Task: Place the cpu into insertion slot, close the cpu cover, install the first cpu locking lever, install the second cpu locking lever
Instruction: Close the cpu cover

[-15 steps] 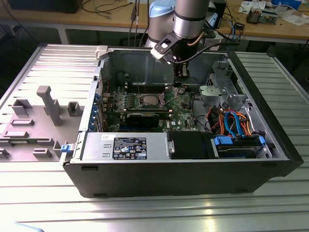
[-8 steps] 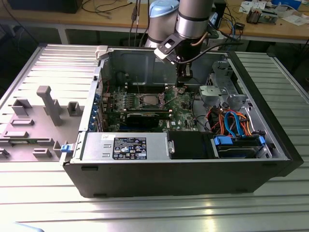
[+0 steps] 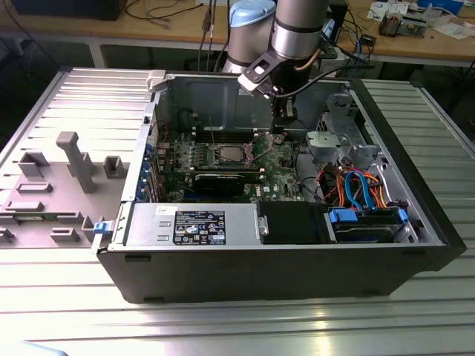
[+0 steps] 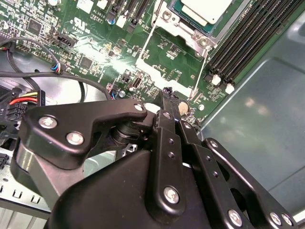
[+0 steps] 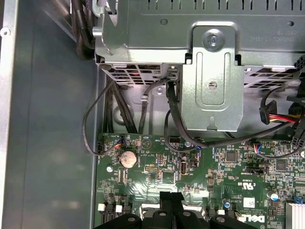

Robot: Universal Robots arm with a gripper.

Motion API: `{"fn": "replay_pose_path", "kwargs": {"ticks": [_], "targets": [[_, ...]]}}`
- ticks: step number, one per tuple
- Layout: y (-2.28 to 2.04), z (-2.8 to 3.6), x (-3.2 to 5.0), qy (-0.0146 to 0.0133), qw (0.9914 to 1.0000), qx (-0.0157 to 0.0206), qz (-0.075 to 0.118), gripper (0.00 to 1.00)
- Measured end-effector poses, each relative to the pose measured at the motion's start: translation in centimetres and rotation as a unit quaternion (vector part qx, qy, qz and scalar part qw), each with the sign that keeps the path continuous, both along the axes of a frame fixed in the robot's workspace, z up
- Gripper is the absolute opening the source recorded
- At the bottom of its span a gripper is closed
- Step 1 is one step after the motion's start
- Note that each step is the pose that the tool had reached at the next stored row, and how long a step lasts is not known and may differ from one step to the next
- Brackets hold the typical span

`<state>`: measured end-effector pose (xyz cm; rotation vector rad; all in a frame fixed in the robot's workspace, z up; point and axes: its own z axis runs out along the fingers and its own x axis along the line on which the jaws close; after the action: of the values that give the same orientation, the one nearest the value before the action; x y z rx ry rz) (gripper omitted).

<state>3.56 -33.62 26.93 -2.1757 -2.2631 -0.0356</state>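
Observation:
The cpu (image 3: 230, 154) lies flat in the insertion slot (image 3: 218, 159) on the green board, its silver top showing in the second wrist view (image 4: 206, 8). The cpu cover (image 4: 187, 29), a silver frame, sits around the chip. Two thin wire locking levers (image 4: 147, 45) (image 4: 200, 69) reach out from the socket toward my gripper. My gripper (image 3: 279, 133) hangs low over the board at the exterior view's right of the socket. Its black fingers are shut together in both wrist views (image 4: 167, 95) (image 5: 171, 196), with nothing seen between them.
A grey metal drive cage (image 5: 214, 71) with black cables (image 5: 143, 109) stands just beyond the board. Long black memory slots (image 4: 248, 38) run beside the socket. A power supply (image 3: 193, 222) and blue and orange cables (image 3: 360, 189) fill the case's front. A grey fixture tray (image 3: 52, 185) lies outside.

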Motion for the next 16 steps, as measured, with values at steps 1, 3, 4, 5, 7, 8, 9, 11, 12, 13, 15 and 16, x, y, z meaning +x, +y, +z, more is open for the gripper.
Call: {"fn": "replay_pose_path", "kwargs": {"ticks": [1, 3, 4, 5, 7, 8, 9, 11, 12, 13, 15, 16], "targets": [[0.0, 0.0, 0.02, 0.0, 1.0, 0.0, 0.0, 0.11], [0.0, 0.0, 0.04, 0.0, 1.0, 0.0, 0.0, 0.11], [0.0, 0.0, 0.08, 0.0, 1.0, 0.0, 0.0, 0.11], [0.0, 0.0, 0.1, 0.0, 1.0, 0.0, 0.0, 0.11], [0.0, -0.01, 0.26, 0.0, 1.0, 0.0, 0.0, 0.11], [0.0, -0.01, 0.33, 0.0, 1.0, 0.0, 0.0, 0.11], [0.01, -0.01, 0.43, 0.0, 1.0, 0.0, 0.0, 0.11], [0.02, -0.06, 0.62, 0.0004, 1.0, 0.0, 0.0, 0.11], [0.03, -0.14, 0.67, 0.0006, 1.0, -0.0001, 0.0, 0.11], [0.04, -0.22, 0.72, 0.0008, 1.0, 0.0, 0.0, 0.11], [0.04, -0.42, 0.93, 0.002, 1.0, 0.0, 0.0, 0.11], [0.05, -0.52, 1.07, 0.0031, 1.0, 0.0, 0.0, 0.11]]}}
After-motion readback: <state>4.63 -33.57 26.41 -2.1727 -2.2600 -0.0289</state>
